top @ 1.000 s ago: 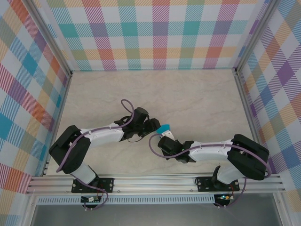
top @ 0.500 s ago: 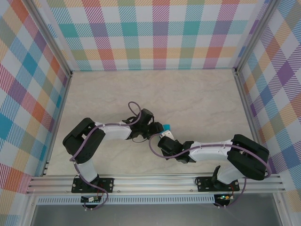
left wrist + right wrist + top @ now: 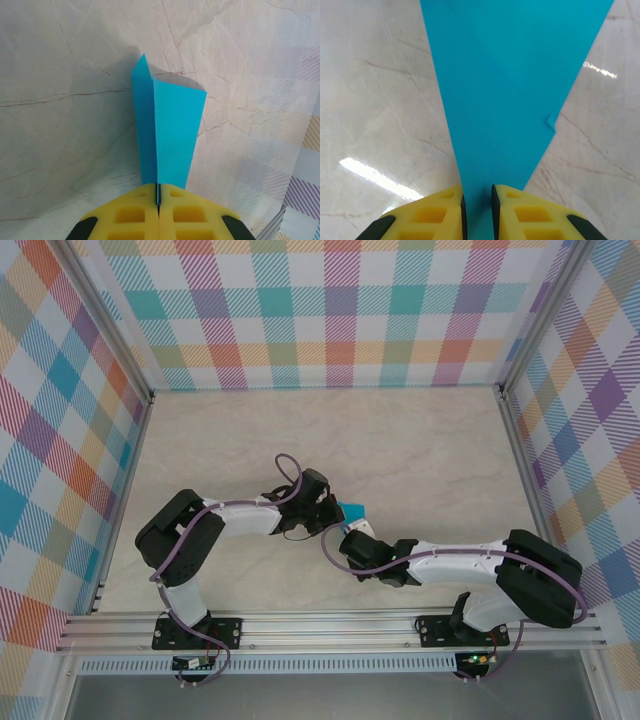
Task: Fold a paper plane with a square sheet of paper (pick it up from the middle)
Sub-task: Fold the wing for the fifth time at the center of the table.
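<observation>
The teal-blue paper (image 3: 352, 510) is a folded, tapering shape at the table's middle, mostly covered by both grippers in the top view. My left gripper (image 3: 334, 513) is shut on its centre crease (image 3: 156, 150); the narrow end sits between the yellow pads (image 3: 135, 215), and two flaps (image 3: 172, 135) spread away from me. My right gripper (image 3: 356, 531) comes from the near right. Its pads (image 3: 520, 212) stand a little apart, and the paper's broad flat face (image 3: 510, 85) runs through the gap between them, widening away from me.
The pale marble tabletop (image 3: 420, 450) stretches behind and to both sides of the grippers. Checked walls (image 3: 330, 310) close off the back and both sides. An aluminium rail (image 3: 330, 625) carrying the arm bases runs along the near edge.
My left arm has reached further right and drawn its elbow in, closing on the paper. The right arm has shifted slightly right. The paper has barely moved.
</observation>
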Robot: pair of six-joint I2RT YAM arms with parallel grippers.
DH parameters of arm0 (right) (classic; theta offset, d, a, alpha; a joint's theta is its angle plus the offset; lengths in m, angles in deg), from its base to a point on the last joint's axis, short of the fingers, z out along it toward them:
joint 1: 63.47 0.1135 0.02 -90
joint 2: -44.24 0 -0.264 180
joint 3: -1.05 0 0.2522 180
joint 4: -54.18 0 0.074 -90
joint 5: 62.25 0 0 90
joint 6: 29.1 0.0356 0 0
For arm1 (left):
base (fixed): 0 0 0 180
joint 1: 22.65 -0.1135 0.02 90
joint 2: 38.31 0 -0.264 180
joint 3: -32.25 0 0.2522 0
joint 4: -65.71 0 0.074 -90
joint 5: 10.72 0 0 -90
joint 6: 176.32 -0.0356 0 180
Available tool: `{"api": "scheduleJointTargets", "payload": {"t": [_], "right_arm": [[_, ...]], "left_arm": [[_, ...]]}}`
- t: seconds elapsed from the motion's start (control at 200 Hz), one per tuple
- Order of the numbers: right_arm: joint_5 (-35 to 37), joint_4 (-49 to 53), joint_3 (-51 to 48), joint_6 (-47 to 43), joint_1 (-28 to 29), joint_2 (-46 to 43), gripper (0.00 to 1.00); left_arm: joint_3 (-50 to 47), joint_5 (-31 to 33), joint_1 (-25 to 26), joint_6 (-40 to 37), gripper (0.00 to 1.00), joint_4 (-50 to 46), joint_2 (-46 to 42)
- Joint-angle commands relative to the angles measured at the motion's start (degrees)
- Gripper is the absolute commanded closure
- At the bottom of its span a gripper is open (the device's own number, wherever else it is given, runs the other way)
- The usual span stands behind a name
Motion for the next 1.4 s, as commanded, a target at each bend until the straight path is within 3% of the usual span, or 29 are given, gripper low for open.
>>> {"api": "scheduleJointTargets", "payload": {"t": [0.0,0.275,0.525,0.965,1.395], "right_arm": [[-1.1,4.7,1.1,3.5,-0.2,-0.1,0.79],[-1.3,5.2,1.3,3.5,-0.2,-0.2,0.84],[-1.4,7.5,3.1,2.9,0.0,-1.4,0.75],[-0.9,10.1,5.6,2.4,0.7,-2.1,0.72],[-1.1,9.2,5.1,3.3,0.8,1.1,0.86]], "left_arm": [[1.4,0.9,0.7,-0.8,1.0,-1.8,0.5],[1.7,0.7,0.7,-1.0,1.0,-2.0,0.8],[1.7,0.9,0.6,-1.0,1.0,-2.4,0.8],[2.0,1.0,0.7,-1.5,1.0,-3.3,1.0],[2.7,0.8,0.6,-1.5,1.0,-3.8,1.3]]}}
